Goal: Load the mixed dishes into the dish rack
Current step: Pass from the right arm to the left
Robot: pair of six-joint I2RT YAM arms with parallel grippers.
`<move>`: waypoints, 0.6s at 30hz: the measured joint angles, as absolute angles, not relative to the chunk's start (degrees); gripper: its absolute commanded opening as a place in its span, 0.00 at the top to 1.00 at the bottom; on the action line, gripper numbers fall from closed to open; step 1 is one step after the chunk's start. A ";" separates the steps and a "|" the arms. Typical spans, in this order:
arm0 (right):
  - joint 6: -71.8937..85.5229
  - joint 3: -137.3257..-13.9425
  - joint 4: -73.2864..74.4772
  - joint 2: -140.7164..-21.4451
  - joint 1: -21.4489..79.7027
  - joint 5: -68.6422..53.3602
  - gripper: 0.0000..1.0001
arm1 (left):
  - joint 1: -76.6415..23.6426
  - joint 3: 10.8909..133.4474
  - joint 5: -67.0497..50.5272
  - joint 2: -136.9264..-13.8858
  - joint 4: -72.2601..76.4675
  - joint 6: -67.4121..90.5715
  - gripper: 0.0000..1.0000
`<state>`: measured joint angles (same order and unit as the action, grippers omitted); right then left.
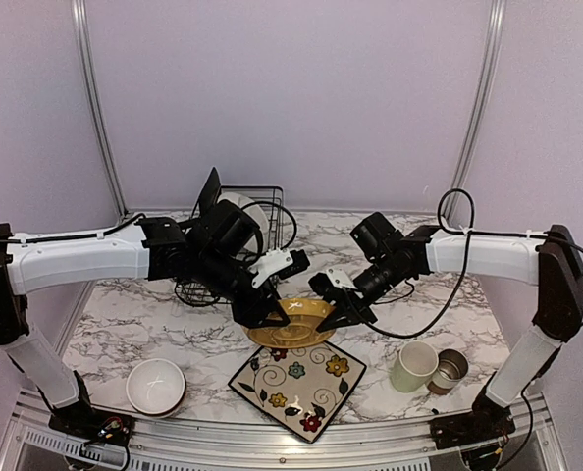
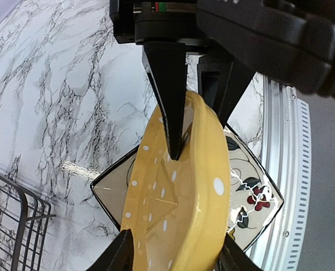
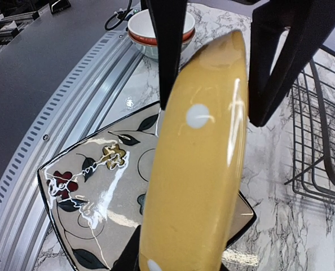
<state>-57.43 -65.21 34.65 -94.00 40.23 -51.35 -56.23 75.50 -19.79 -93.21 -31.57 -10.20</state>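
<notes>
Top external: arms angle inward, right hand (image 1: pixel 344 314) clamped on yellow plate (image 1: pixel 301 318), left hand (image 1: pixel 270 314) part-open astride it.

I log the yellow plate (image 1: pixel 293 322) between my black left hand (image 1: pixel 269 316) and right hand (image 1: pixel 343 312): white dots. Under them the square plate (image 1: pixel 301 378): cream, black rim, red, yellow and blue flowers. Past my left hand the bowl (image 1: pixel 155 385): white. By my right hand the mug (image 1: pixel 412 366): pale green; the cup (image 1: pixel 450 369): grey-brown. The rack (image 1: pixel 267 201): black wire. The desk (image 1: pixel 125 314): white marble, grey veins.
</notes>
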 measured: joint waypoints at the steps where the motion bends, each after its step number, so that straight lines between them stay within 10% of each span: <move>1: -57.43 -65.43 34.83 -94.15 40.23 -51.44 0.78 | -56.42 75.33 -18.92 -93.14 -31.53 -10.96 0.52; 18: -61.17 -66.81 35.00 -95.35 39.81 -51.90 0.72 | -59.59 75.07 -13.63 -93.23 -33.36 -16.84 0.94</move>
<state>-61.17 -66.81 35.00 -95.35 39.81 -51.90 -59.59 75.07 -13.63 -93.23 -33.36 -16.84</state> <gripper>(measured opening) 0.251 0.258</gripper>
